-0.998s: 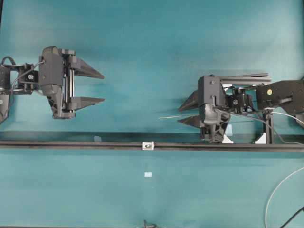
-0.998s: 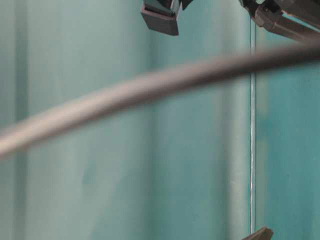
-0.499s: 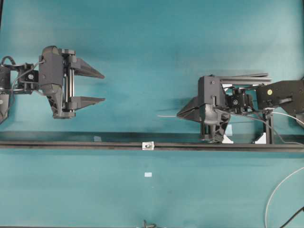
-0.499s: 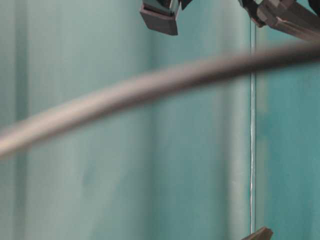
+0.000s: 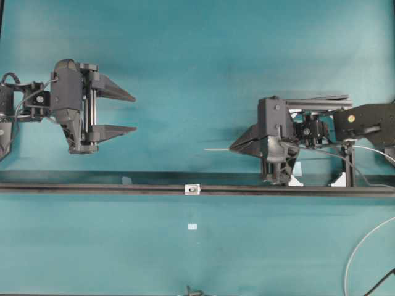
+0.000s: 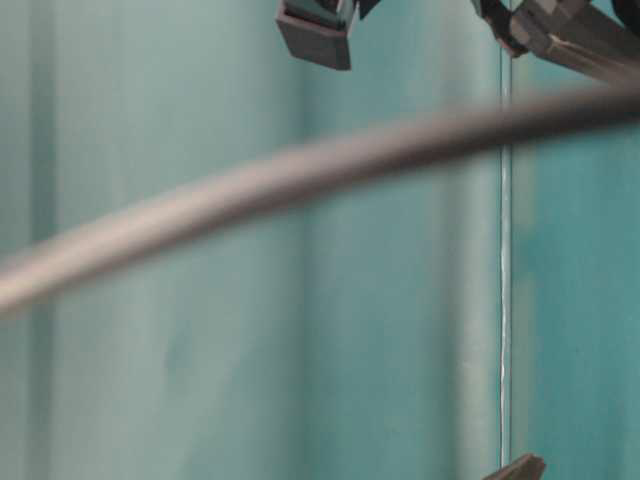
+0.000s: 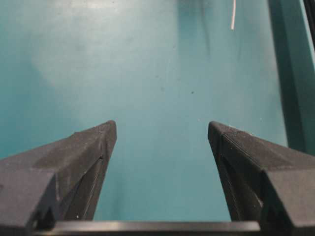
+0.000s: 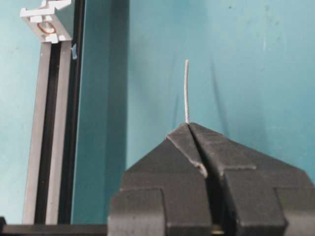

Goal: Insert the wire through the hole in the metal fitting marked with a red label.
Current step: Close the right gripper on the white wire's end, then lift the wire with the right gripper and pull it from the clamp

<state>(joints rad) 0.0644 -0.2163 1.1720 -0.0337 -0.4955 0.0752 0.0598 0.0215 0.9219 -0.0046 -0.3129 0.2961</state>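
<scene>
In the overhead view the left gripper (image 5: 123,113) hangs over the teal table (image 5: 197,55) with its 2 fingers wide apart and nothing between them. The right gripper (image 5: 233,148) has its fingers pressed together on the wire (image 5: 217,150), and a short free end sticks out to the left of the tips. The black rail (image 5: 92,189) crosses the whole picture below both arms. On it, near the middle, sits the metal fitting (image 5: 193,189) with its dark hole (image 5: 194,190). The wire tip is near the fitting but above it in this view, not touching. A thicker white cable (image 5: 358,250) curves at the lower right corner.

The table-level view gives little: a blurred grey cable (image 6: 300,170) crosses close to the lens, and dark gripper parts (image 6: 315,35) show only at the top and bottom edges. I cannot tell any grip from here.

The left wrist view shows what the overhead view only suggests — the 2 fingertips (image 7: 106,135) stand open over bare table, and the wire end (image 7: 233,14) is far ahead.

The right wrist view shows the closed fingers (image 8: 194,140) clamping the wire (image 8: 186,91), which points straight forward. The fitting (image 8: 47,22) is near the middle of the rail — well to the left of the wire.
</scene>
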